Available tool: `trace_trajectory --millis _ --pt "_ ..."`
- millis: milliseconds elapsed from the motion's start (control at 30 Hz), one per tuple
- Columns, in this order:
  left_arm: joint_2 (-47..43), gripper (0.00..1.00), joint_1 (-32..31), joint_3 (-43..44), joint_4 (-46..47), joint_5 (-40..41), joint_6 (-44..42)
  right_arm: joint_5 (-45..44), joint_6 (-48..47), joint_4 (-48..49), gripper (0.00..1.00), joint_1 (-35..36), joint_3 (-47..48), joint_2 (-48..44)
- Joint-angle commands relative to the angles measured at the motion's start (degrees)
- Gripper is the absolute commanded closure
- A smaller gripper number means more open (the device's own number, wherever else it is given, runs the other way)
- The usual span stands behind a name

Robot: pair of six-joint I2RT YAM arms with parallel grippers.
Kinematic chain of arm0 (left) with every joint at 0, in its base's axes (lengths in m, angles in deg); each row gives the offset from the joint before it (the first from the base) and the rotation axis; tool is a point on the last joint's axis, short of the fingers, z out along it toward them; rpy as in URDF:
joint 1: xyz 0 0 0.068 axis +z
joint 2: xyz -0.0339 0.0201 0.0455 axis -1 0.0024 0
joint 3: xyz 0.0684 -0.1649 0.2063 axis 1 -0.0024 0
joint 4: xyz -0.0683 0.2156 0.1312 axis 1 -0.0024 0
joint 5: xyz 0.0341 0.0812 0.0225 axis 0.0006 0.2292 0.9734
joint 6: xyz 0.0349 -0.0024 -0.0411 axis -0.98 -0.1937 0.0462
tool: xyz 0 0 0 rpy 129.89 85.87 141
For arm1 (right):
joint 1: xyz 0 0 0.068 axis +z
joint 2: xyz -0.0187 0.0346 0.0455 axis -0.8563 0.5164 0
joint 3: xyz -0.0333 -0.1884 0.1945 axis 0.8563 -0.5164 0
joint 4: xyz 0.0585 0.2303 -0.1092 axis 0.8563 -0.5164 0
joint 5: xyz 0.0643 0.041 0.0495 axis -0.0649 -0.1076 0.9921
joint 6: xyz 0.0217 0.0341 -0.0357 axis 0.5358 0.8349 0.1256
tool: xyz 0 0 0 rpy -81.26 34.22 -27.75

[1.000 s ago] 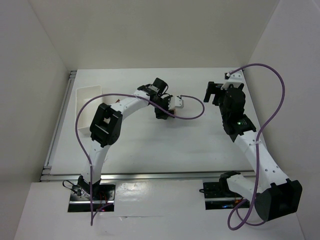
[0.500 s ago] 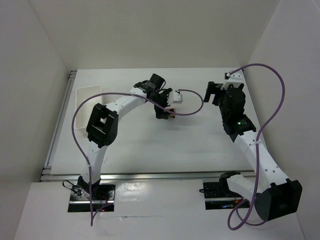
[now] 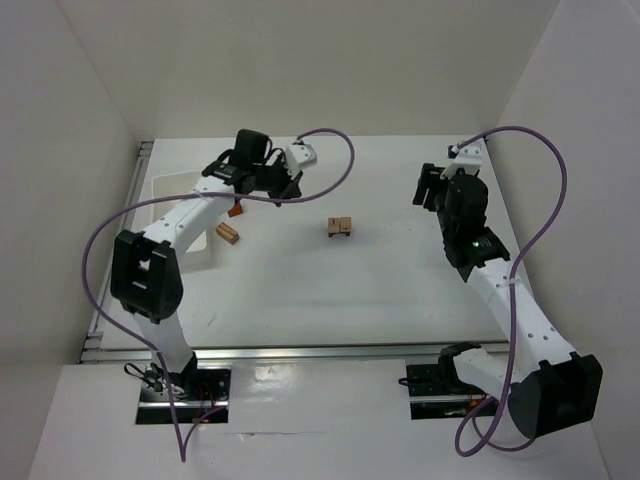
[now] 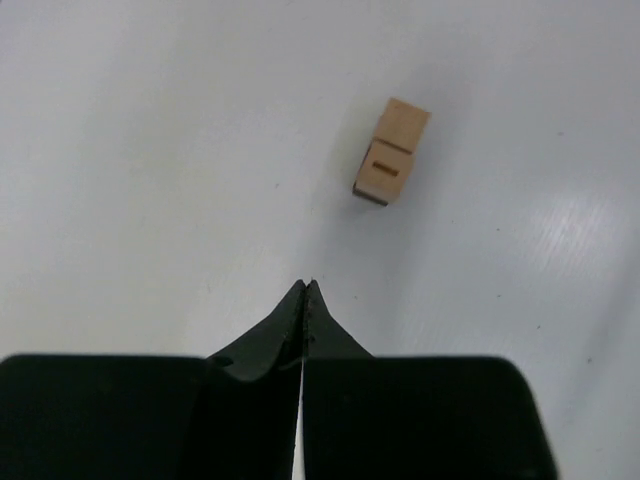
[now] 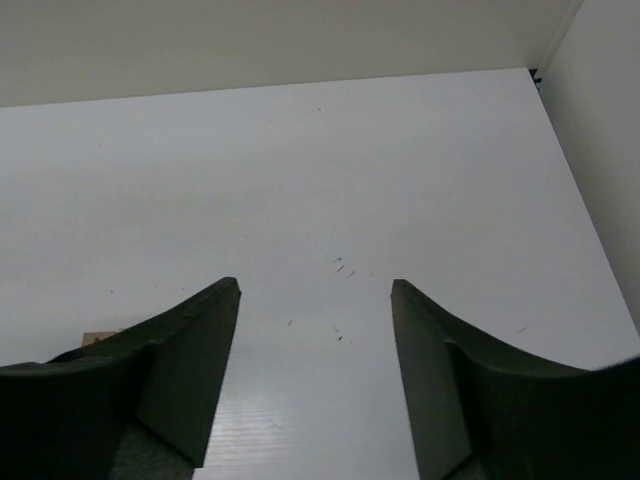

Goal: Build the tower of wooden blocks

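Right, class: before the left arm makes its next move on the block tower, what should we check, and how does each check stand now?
1. Left gripper carries nothing: ok, its fingers are shut on nothing.
2. Left gripper open for a pick: not ok, it is shut.
3. Right gripper out of the way: ok, it is open, empty and off to the right.
4. Pair of tan blocks standing free mid-table: ok.
5. Loose tan block and orange-red piece in sight beside the left arm: ok.
6. Pair squarely lined up: cannot tell.

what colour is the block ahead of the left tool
Light tan block; left wrist view shows it best.
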Motion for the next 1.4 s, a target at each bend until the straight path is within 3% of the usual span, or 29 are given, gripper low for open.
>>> trace_trajectory --millis 0,33,67,100,167,233,333,500,867,1367 --pt "-7.50 1.00 3.01 -9.62 11.29 5.66 21.35 -1.81 1.26 3.66 0.34 -0.38 -0.29 -0.04" --pt "-9.18 1.00 3.02 -12.18 16.72 8.91 25.27 -0.24 1.26 4.45 0.41 -0.38 -1.24 -0.04" --pt "-11.28 1.00 3.02 -15.42 17.99 16.08 29.14 0.90 1.87 5.07 0.45 -0.38 -2.38 -0.04" --pt "-11.91 1.00 3.02 -16.50 18.53 18.85 37.35 2.31 2.75 5.07 0.50 -0.38 -2.39 0.83" --pt "-12.44 1.00 3.02 -18.61 19.05 23.85 43.29 6.34 4.51 4.29 0.58 -0.38 -2.39 3.99" --pt "-11.92 1.00 3.02 -19.84 19.06 22.67 50.23 9.78 6.52 4.28 0.58 -0.38 -2.39 6.36" --pt "-8.86 1.00 1.80 -21.17 21.43 20.63 53.67 16.80 7.85 4.98 0.65 -0.38 -2.39 11.36" --pt "-3.40 1.00 -1.47 -16.78 19.41 24.06 54.31 22.09 8.47 6.92 0.72 -0.38 -1.87 18.14" --pt "7.75 1.00 -6.12 -12.13 20.65 21.95 55.72 32.90 5.92 9.55 0.73 -0.38 -0.20 27.63" --pt "14.27 1.00 -7.88 -6.06 20.29 24.15 54.67 29.74 4.43 11.58 0.73 3.66 4.71 38.89"
